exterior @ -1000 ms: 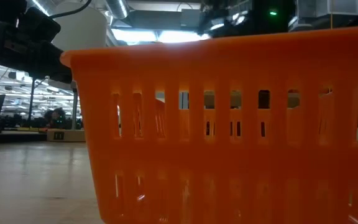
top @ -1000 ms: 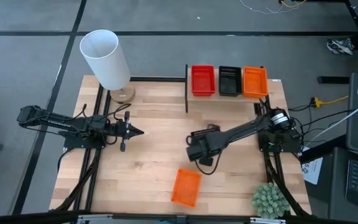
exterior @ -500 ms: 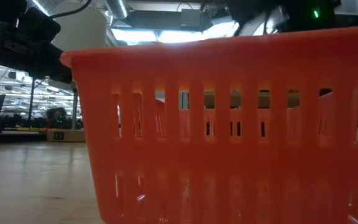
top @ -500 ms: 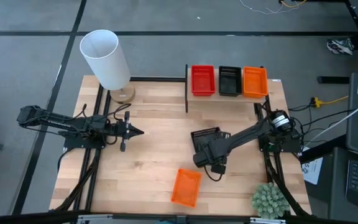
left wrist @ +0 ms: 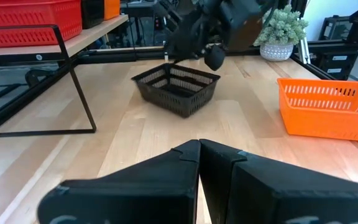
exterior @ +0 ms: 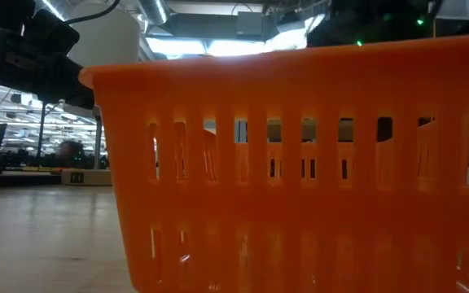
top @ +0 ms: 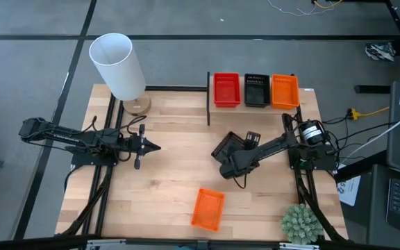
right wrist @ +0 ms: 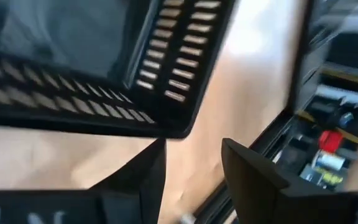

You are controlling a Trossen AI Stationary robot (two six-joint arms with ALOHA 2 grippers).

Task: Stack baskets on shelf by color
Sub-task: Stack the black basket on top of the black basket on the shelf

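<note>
A black basket (top: 232,144) rests on its base mid-table, also seen in the left wrist view as the black basket (left wrist: 176,91). My right gripper (top: 232,164) hovers open at its near side. In the right wrist view the basket's rim corner (right wrist: 166,127) lies just past the open fingers of the right gripper (right wrist: 192,152). An orange basket (top: 207,208) sits near the table's near edge and fills the low view as the orange basket (exterior: 300,171). The shelf (top: 255,105) carries red (top: 226,90), black (top: 257,90) and orange (top: 285,90) baskets. My left gripper (top: 153,146) waits shut at table's left, seen as the left gripper (left wrist: 199,146). My right gripper stands open at the black basket's near rim corner (right wrist: 166,127), coming down at a slant from the table's near right. I cannot tell whether a finger (right wrist: 157,155) touches the rim. The basket stays on the table.
A white lampshade on a wooden foot (top: 119,66) stands at the far left corner. A small potted plant (top: 301,222) sits at the near right corner. The shelf's black upright (left wrist: 79,87) rises between me and the shelf. Bare wood (top: 172,173) lies between the two arms.
My right gripper swung toward the near edge, then came back toward the far edge and the black basket. The black basket turned about on the table, one end now pointing more toward the far right. The left arm and the orange basket kept still.
</note>
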